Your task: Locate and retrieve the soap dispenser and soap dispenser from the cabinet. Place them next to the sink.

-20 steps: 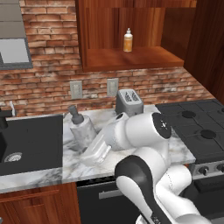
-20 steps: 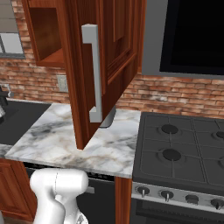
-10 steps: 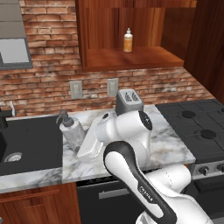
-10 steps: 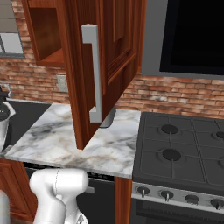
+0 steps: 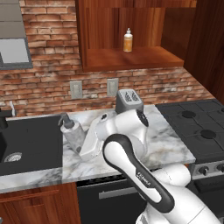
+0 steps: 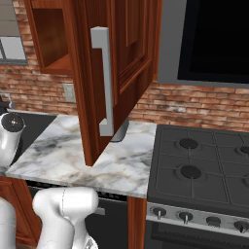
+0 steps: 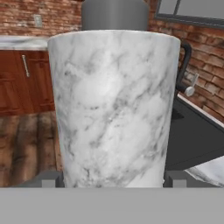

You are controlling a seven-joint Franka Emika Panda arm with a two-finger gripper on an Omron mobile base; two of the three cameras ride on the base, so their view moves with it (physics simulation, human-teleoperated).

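RISK: the marbled soap dispenser (image 5: 73,134), held tilted between the jaws of the gripper (image 7: 114,178) over the tabletop (image 5: 170,144) at 3 o'clock of the sink (image 5: 30,144), may topple if released aslant | CHANGE: dispenser carried further toward the sink | orange soap dispenser (image 5: 127,40) is left on the cabinet (image 5: 131,59) shelf

A tall grey-white marbled cylindrical soap dispenser (image 7: 113,109) stands upright and very close, its dark grey pump head (image 7: 114,14) at the top edge. Behind it to the right lie a black sink basin (image 7: 192,138), a dark curved faucet (image 7: 185,59) and a red brick wall (image 7: 205,83). Reddish-brown wooden cabinets (image 7: 26,81) stand at left.
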